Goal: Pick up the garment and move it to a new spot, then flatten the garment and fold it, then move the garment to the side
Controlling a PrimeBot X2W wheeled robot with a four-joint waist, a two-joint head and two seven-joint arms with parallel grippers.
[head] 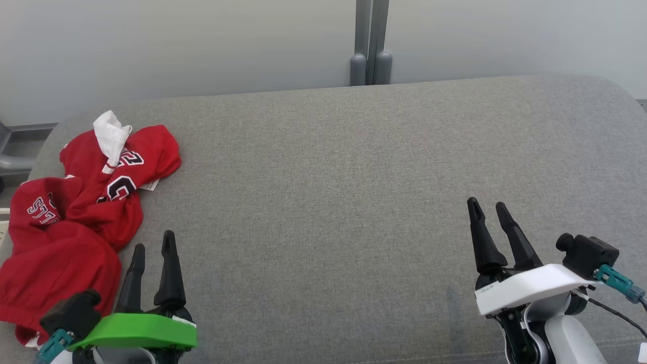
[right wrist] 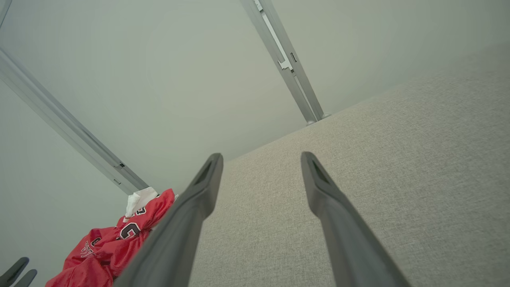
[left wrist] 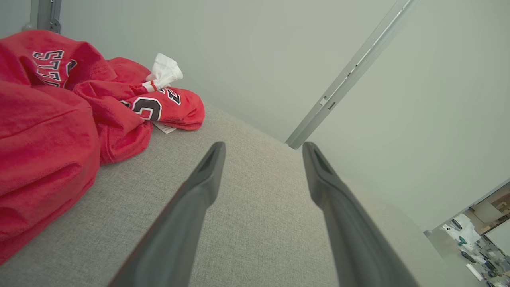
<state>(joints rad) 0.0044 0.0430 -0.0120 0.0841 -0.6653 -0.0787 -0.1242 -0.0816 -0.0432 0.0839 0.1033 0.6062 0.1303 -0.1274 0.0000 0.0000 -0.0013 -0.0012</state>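
**At the near edge: left tool (head: 153, 241) and right tool (head: 487, 203) both released**

Fingers spread on each, gripping nothing, they point across the grey fabric worktop (head: 328, 202). Just beside the left tool lies the red garment (head: 76, 217), bunched at the worktop's left end. Folds swallow most of its lettering, its lower edge runs out of the head view, and the left tool's wrist covers one corner.

Left hand (head: 153, 241) green-cased, right hand (head: 487, 203) white-cased, black fingers (head: 169, 273).
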